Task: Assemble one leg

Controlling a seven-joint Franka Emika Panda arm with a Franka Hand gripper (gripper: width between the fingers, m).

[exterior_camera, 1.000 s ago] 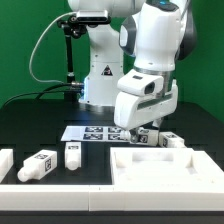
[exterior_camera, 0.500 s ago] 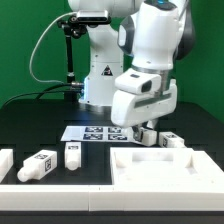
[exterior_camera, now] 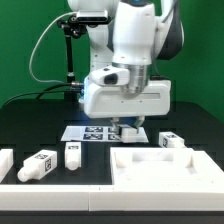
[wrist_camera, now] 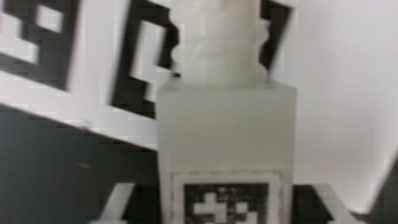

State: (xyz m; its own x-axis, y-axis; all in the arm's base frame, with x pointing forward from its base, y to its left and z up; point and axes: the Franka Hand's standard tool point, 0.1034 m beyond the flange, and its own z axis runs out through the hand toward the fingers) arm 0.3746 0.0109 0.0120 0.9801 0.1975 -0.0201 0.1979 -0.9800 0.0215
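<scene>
My gripper point(exterior_camera: 131, 127) is shut on a leg point(exterior_camera: 134, 131), a small white post, and holds it low over the marker board point(exterior_camera: 88, 132). In the wrist view the leg point(wrist_camera: 222, 110) fills the middle. Its tag sits between my fingers point(wrist_camera: 135, 203) and its screw end points away from the gripper point(wrist_camera: 222, 208). Three more legs lie on the table: one tilted point(exterior_camera: 40, 165), one pointing toward the exterior camera, and one by the panel's far right corner point(exterior_camera: 170, 141).
The large white tray-shaped panel point(exterior_camera: 165, 172) lies at the front of the exterior view's right. A white block point(exterior_camera: 5, 163) sits at the far left edge. The robot base point(exterior_camera: 100, 70) and a black stand with cables point(exterior_camera: 68, 50) are behind the marker board point(wrist_camera: 71, 50).
The wrist has turned and swung toward the exterior view's left, now over the marker board. The leg that lay at the marker board's right edge has gone with the gripper.
</scene>
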